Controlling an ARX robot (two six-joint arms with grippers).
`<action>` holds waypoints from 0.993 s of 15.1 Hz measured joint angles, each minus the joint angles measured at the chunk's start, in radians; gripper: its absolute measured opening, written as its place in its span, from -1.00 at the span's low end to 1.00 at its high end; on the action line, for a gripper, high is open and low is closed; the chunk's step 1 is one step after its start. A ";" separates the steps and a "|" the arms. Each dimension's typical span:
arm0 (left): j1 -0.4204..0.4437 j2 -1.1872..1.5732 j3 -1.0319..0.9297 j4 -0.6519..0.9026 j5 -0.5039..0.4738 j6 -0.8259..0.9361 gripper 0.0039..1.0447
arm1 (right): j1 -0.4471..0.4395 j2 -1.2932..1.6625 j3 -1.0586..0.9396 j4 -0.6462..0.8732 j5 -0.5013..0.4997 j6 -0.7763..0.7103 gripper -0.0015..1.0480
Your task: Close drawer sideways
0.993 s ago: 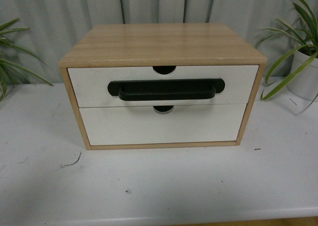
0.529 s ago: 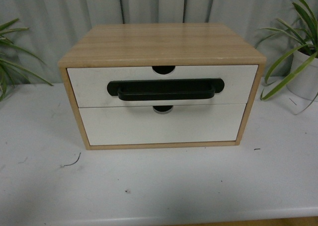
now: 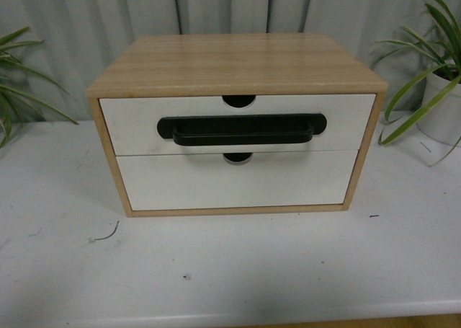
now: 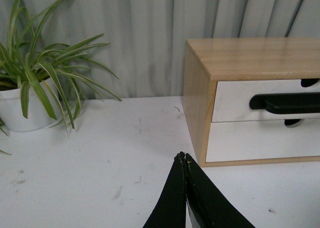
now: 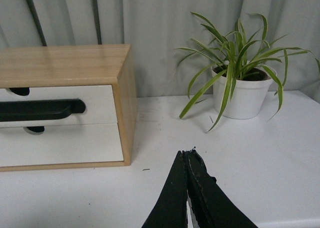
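A wooden cabinet (image 3: 238,61) stands on the white table (image 3: 230,270). Its upper drawer (image 3: 130,122) has a white front, a wide black bar handle (image 3: 241,130) and a half-round notch in its top edge. Its front sits about flush with the cabinet's front. The drawer also shows in the left wrist view (image 4: 235,100) and the right wrist view (image 5: 97,100). My left gripper (image 4: 182,158) is shut and empty, over the table near the cabinet's left front corner. My right gripper (image 5: 187,153) is shut and empty, over the table off the cabinet's right side. Neither gripper shows in the front view.
Below it is a plain white drawer front (image 3: 230,180) without a handle. A potted plant (image 3: 436,90) in a white pot stands at the right, another plant (image 4: 30,87) at the left. Grey curtains hang behind.
The view of the cabinet shifts by a few pixels between frames. Nothing else has visibly moved.
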 joint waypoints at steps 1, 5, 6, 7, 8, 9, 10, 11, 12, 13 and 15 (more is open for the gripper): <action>0.000 0.000 0.000 0.012 -0.001 0.000 -0.97 | 0.000 0.000 0.000 0.000 0.000 0.000 -0.96; 0.000 0.000 0.000 0.012 -0.001 0.000 -0.97 | 0.000 0.000 0.000 0.000 0.000 0.000 -0.96; 0.000 0.000 0.000 0.012 -0.001 0.000 -0.97 | 0.000 0.000 0.000 0.000 0.000 0.000 -0.96; 0.000 0.000 0.000 0.012 -0.001 0.000 -0.72 | 0.000 0.000 0.000 0.000 0.000 -0.001 -0.91; 0.000 0.000 0.000 0.012 -0.001 0.000 -0.48 | 0.000 0.000 0.000 0.000 0.000 -0.001 -0.70; 0.000 0.000 0.000 0.012 -0.001 0.000 -0.24 | 0.000 0.000 0.000 0.000 0.000 -0.001 -0.46; 0.000 0.000 0.000 0.012 -0.001 0.000 -0.03 | 0.000 0.000 0.000 0.000 0.000 -0.001 -0.21; 0.000 0.000 0.000 0.012 -0.001 0.000 0.22 | 0.000 0.000 0.000 0.000 0.000 -0.001 0.03; 0.000 0.000 0.000 0.012 -0.001 0.000 0.46 | 0.000 0.000 0.000 0.000 0.000 -0.001 0.24; 0.000 0.000 0.000 0.012 -0.001 0.000 0.70 | 0.000 0.000 0.000 0.000 0.000 -0.001 0.48; 0.000 0.000 0.000 0.012 -0.001 0.002 0.87 | 0.000 0.000 0.000 0.000 0.000 -0.001 0.92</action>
